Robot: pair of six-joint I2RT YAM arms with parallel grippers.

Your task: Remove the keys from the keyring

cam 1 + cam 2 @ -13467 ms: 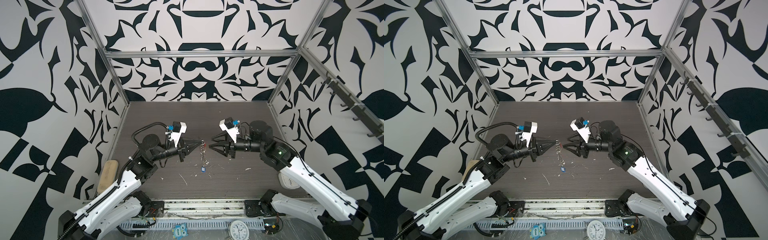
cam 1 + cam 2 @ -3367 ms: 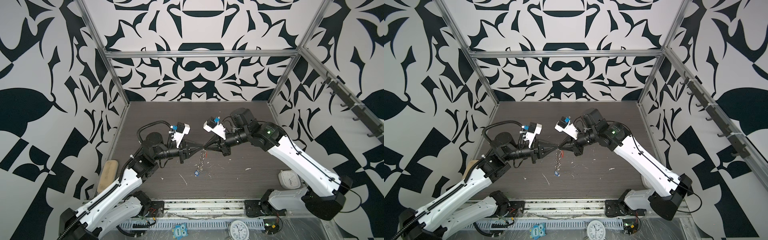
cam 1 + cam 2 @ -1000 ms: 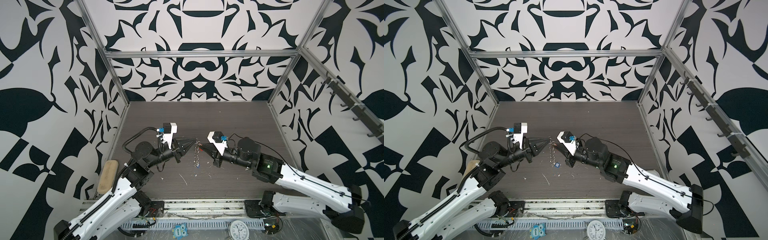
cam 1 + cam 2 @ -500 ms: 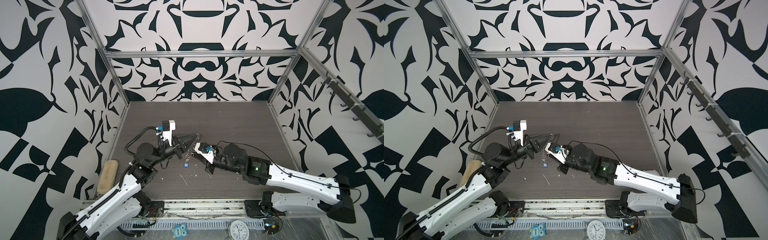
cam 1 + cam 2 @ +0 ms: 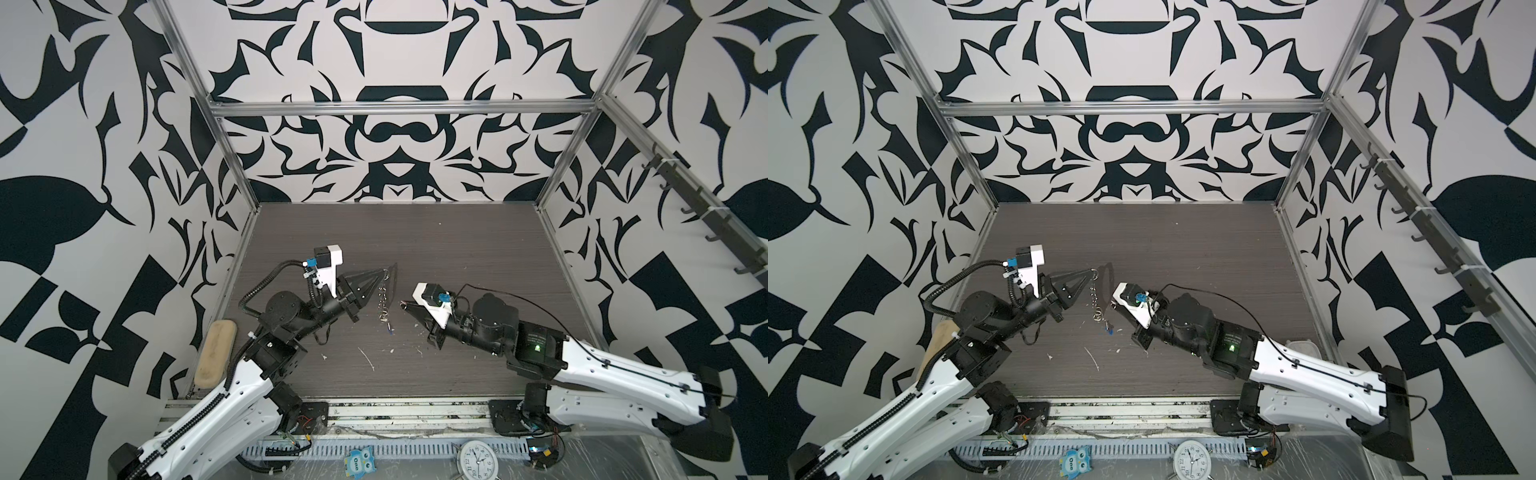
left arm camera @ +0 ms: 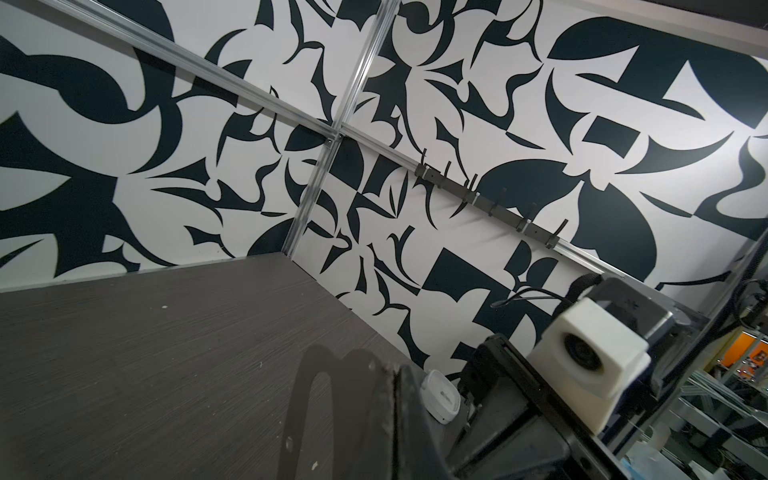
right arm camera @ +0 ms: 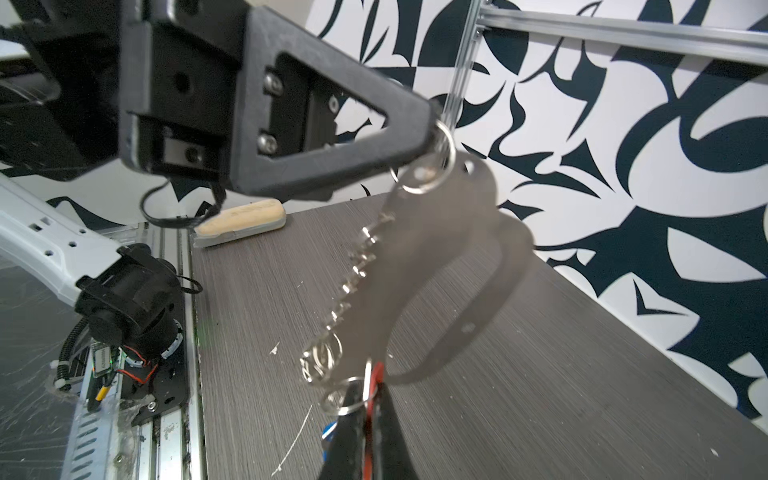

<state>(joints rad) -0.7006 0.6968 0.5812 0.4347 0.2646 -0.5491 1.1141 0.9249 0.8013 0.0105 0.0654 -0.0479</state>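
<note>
Holding the load on the left: left gripper is clenched on the top small ring of the flat silver D-shaped metal keyring plate, lifted clear of the dark wood-grain tabletop. Left arm pose: elbow low at near left, forearm climbing, fingers aimed right and slightly far. Plate hangs from that tip with its long axis running down toward the table, and the row of small silver rings runs down its straight edge. Blue oblong plastic key tag dangles at the bottom of that row; can't tell if it touches the table. Right of it, right gripper is clamped on the red oblong plastic key tag, with red showing between the fingers in the right wrist view. Both top views show a gap between the right tip and the hanging rings, so I'd judge red is off the plate; the wrist view alone can't settle it. Key relation: blue sits just left of the right tip, and lower. The right arm is the nearer one, but its claw is full, so it probably needs to drop red first. Right arm pose: stretched low from the near-right base, fingers pointing left, tip lower than the left tip.
</note>
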